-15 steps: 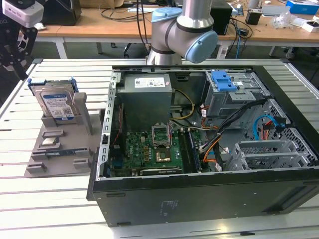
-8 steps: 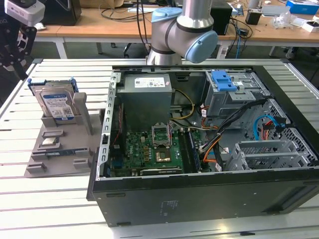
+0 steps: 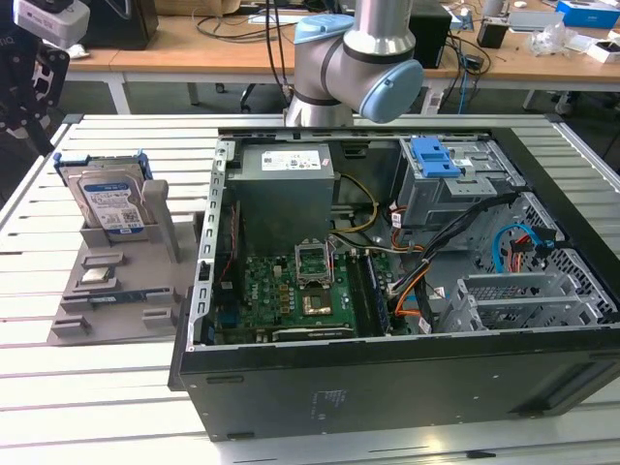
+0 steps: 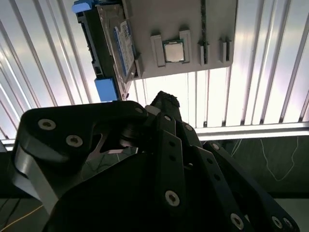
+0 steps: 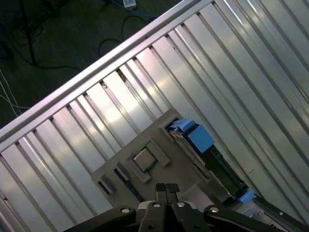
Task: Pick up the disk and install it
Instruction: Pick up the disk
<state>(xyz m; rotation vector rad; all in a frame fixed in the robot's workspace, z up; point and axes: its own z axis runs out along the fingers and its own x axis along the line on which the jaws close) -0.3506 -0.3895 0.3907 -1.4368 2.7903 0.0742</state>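
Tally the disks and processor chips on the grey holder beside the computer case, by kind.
Disk: 1
Processor chip: 1
Total: 2

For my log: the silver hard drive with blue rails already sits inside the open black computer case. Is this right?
No. In the exterior view the silver hard drive with blue rails stands upright in the grey plastic holder, outside the open black computer case, to the exterior view's left of it.
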